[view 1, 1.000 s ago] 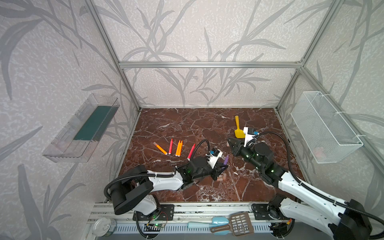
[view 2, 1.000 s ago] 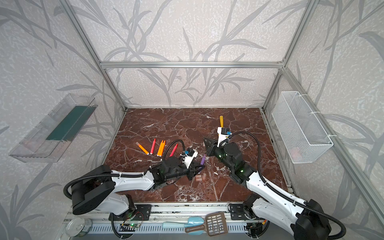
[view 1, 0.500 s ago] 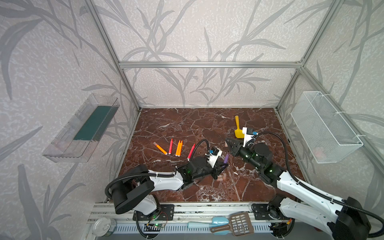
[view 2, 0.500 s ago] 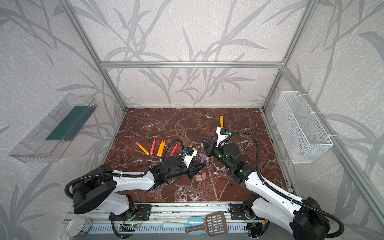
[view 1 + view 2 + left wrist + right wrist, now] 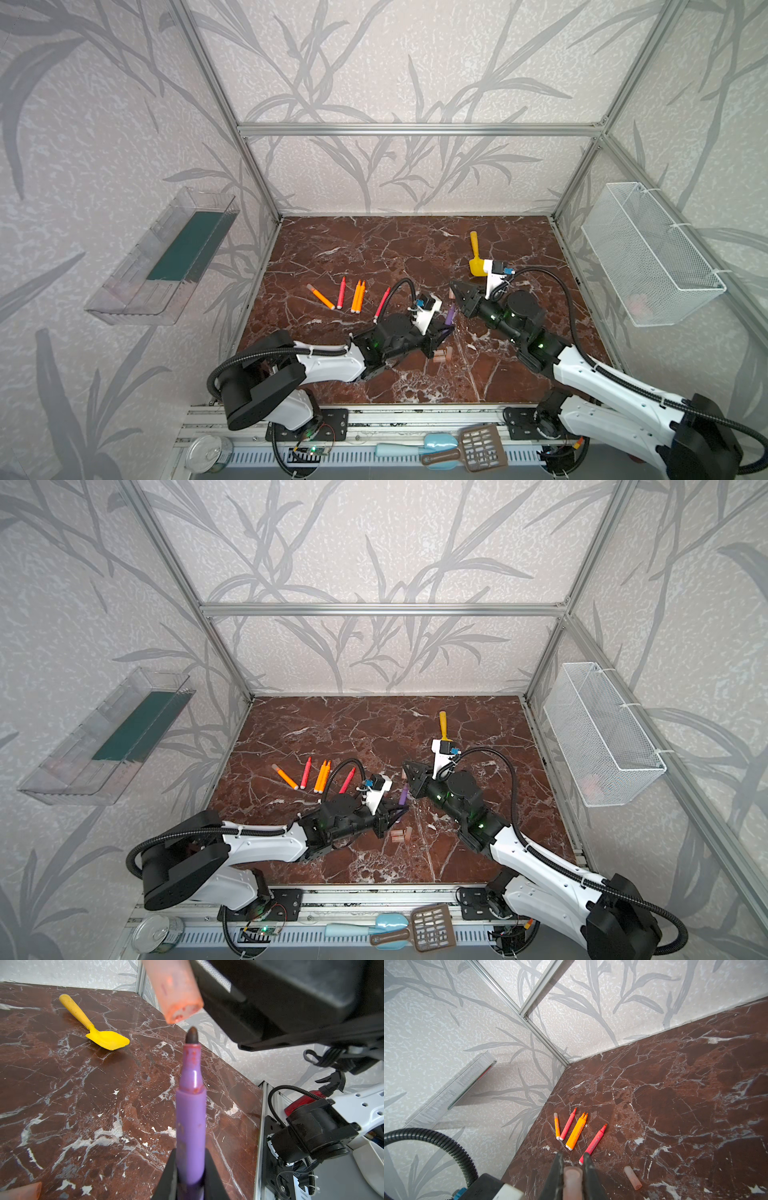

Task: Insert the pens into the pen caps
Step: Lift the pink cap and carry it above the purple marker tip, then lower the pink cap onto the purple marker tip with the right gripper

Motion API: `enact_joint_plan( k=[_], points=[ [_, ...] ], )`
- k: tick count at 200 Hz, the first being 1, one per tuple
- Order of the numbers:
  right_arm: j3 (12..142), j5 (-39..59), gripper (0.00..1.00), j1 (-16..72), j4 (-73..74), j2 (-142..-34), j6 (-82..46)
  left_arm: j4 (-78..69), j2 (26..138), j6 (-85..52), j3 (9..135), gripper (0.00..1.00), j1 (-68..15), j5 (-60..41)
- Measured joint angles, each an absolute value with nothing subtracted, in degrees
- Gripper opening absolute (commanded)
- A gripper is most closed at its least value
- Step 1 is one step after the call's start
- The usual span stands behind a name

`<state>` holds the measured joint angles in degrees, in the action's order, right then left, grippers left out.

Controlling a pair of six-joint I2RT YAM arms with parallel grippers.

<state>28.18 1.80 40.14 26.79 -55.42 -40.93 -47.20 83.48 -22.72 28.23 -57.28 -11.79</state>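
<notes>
Purple pen (image 5: 190, 1118) is sitting clamped in my left gripper (image 5: 190, 1159), with its dark tip pointing at the open mouth of the pen cap (image 5: 176, 991) and stopping just short of it, not yet inside. Both are lifted over the marble table (image 5: 374, 249) near its middle. My right gripper (image 5: 572, 1156) is squeezing that cap between its closed jaws. Five other pens (image 5: 358, 296) are lying together on the left part of the table, one orange among them already wearing a cap, and several loose caps (image 5: 442, 355) are resting just beside the left gripper.
</notes>
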Motion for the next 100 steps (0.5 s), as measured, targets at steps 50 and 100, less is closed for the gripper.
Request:
enact_joint_plan(
  k=[50, 100],
  points=[
    [27.1, 1.5, 0.0, 40.3, 26.8, -54.6, -40.9, -47.2, 82.8, -22.7, 28.2, 0.0, -57.3, -11.6],
    [26.5, 1.5, 0.0, 40.4, 26.9, -53.9, -40.9, -47.2, 82.6, -22.8, 28.0, 0.0, -57.3, -10.5]
  ],
)
